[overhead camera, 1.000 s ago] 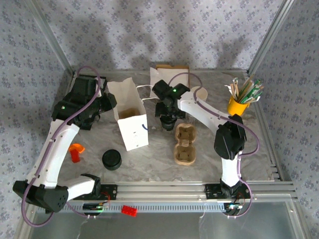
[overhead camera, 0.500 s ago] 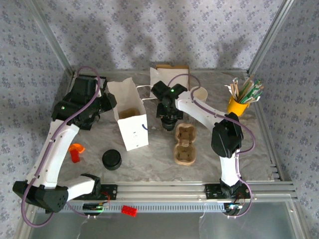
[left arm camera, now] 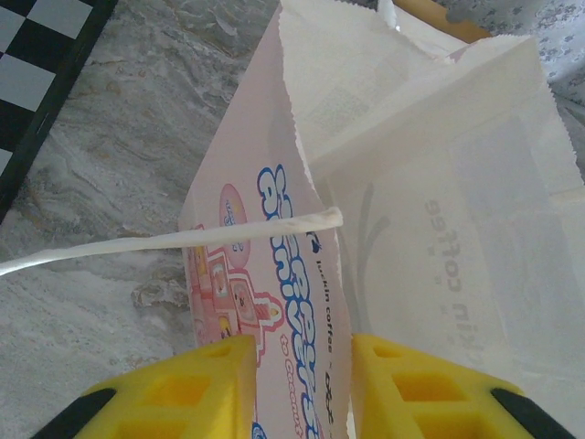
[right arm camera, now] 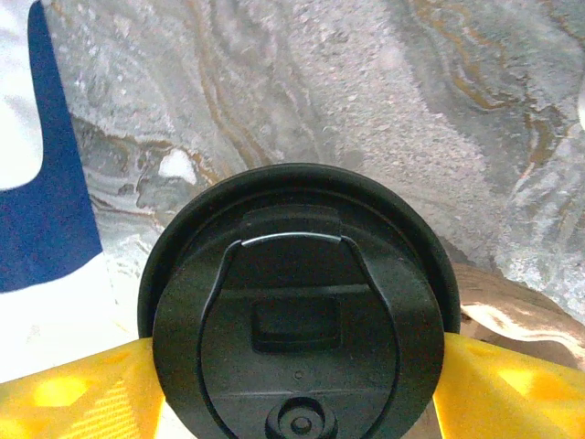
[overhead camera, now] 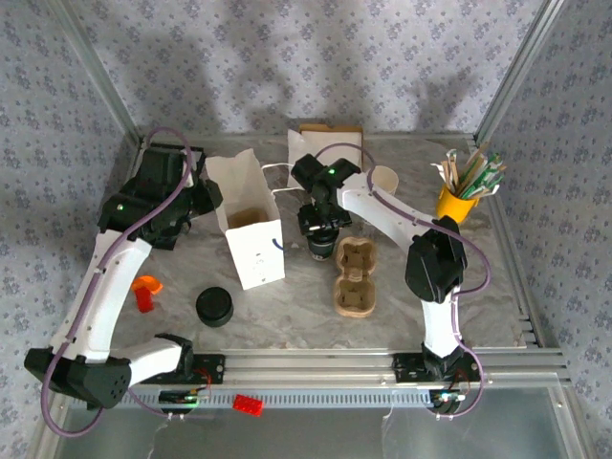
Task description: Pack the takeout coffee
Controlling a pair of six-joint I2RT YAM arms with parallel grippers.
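Observation:
The takeout coffee (right arm camera: 297,302) shows its round black lid from above, standing on the marbled table just right of the white paper bag (overhead camera: 251,234). My right gripper (right arm camera: 297,366) is shut on it, a yellow finger (right arm camera: 73,398) pressed against each side under the lid. From above, the cup (overhead camera: 322,249) sits under the right gripper (overhead camera: 321,229). My left gripper (left arm camera: 303,352) is part open at the bag's upper side wall (left arm camera: 292,274). Over at the bag's left edge is the left gripper (overhead camera: 206,196).
A cardboard cup carrier (overhead camera: 353,277) lies right of the cup. A stack of black lids (overhead camera: 215,306) and an orange object (overhead camera: 145,292) sit front left. A yellow holder with stirrers (overhead camera: 459,196), cream cups (overhead camera: 382,180) and a cardboard box (overhead camera: 330,134) stand at the back.
The right gripper's jaws have narrowed onto the cup and it has shifted slightly toward the near edge. The left arm and the bag have not moved.

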